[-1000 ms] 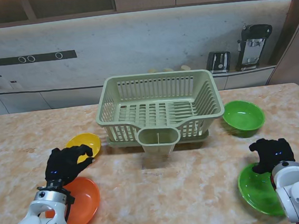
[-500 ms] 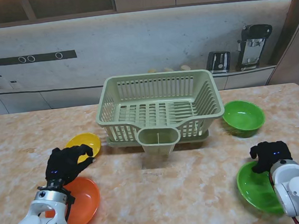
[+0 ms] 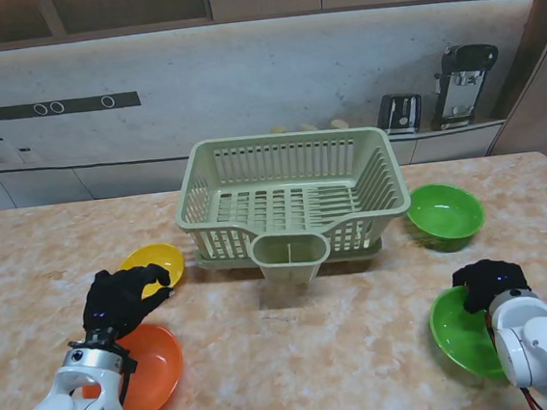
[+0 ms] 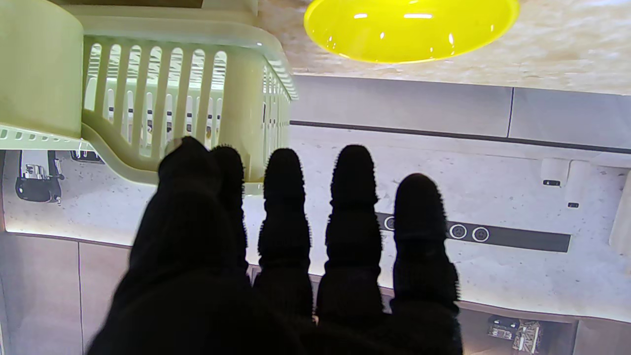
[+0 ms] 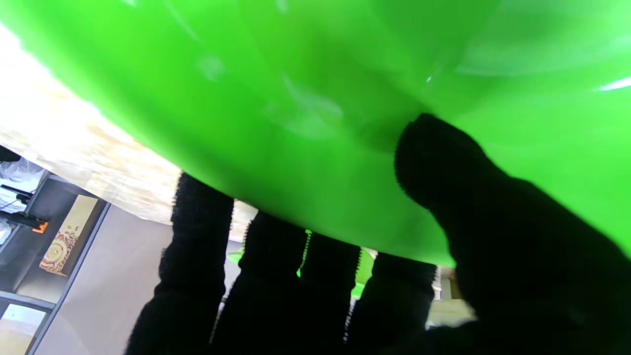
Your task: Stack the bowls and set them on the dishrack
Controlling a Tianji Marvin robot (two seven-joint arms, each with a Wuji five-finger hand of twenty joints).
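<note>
Near the table's right front corner, the right hand (image 3: 489, 283) pinches the near green bowl (image 3: 460, 334) at its rim, thumb inside, fingers (image 5: 197, 256) outside. At the left front, the left hand (image 3: 121, 297) hovers with its fingers apart, empty, over the orange bowl (image 3: 151, 370) and beside the yellow bowl (image 3: 153, 262). Farther back, the dishrack (image 3: 292, 195) stands mid-table; a second green bowl (image 3: 445, 212) sits toward the right edge.

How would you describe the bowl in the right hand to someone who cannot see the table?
Start at the dishrack in the table's middle. To its right sit two green bowls; the held green bowl is the one nearer to me, its rim pinched by the black right hand.
</note>
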